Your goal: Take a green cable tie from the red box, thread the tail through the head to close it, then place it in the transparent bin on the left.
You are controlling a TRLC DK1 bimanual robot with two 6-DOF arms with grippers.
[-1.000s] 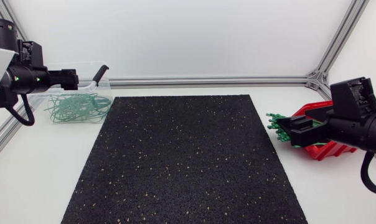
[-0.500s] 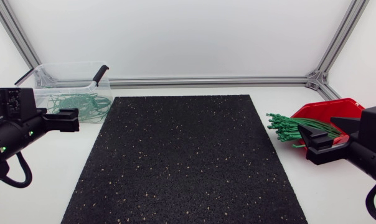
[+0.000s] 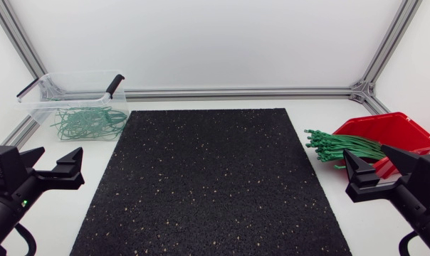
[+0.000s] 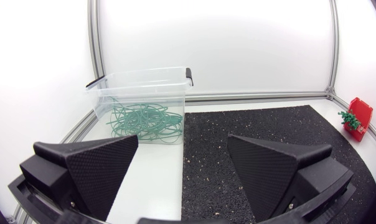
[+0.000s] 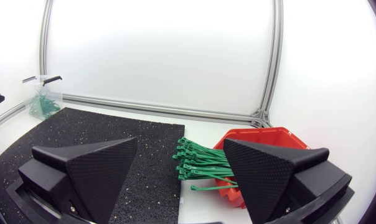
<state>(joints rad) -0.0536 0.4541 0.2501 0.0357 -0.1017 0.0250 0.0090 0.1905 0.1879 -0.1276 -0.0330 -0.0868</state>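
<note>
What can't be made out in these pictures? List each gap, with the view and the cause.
- Red box, near part: head view, behind the cable ties and right end effector.
- Number of closed ties in the transparent bin: tangled in the head view, too small in the right wrist view.
- Left arm, right arm: cut off by the head view's edges.

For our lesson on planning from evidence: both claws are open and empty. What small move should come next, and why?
Probably ease the right claw forward and down toward the green cable ties. It is open and holds nothing, and the ties stick out over the rim of the red box just ahead of it, so one looks easy to pinch.
</note>
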